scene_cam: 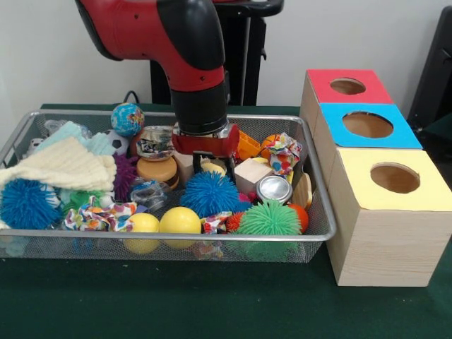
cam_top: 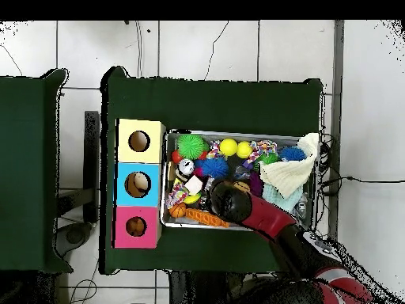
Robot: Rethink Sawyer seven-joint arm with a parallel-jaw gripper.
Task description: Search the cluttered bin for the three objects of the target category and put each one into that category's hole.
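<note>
My gripper (scene_cam: 212, 164) is lowered into the wire bin (scene_cam: 321, 212), just behind a blue spiky ball (scene_cam: 210, 192) and beside a pale wooden block (scene_cam: 253, 173). The wrist hides how it stands, and something yellowish shows right under it. From overhead, the arm (cam_top: 229, 202) covers the middle of the bin (cam_top: 165, 178). Three wooden boxes stand beside the bin, each with a round hole: red (scene_cam: 347, 86), blue (scene_cam: 367, 125) and yellow (scene_cam: 395, 178). In the overhead view something pale shows inside the blue box's hole (cam_top: 138, 184).
The bin also holds a green spiky ball (scene_cam: 268, 219), two yellow balls (scene_cam: 179, 220), a globe ball (scene_cam: 127, 119), a metal can (scene_cam: 274, 188), a cream cloth (scene_cam: 67, 164), a blue pompom (scene_cam: 25, 203) and patterned scrunchies (scene_cam: 99, 214). Green cloth covers the table (scene_cam: 212, 296).
</note>
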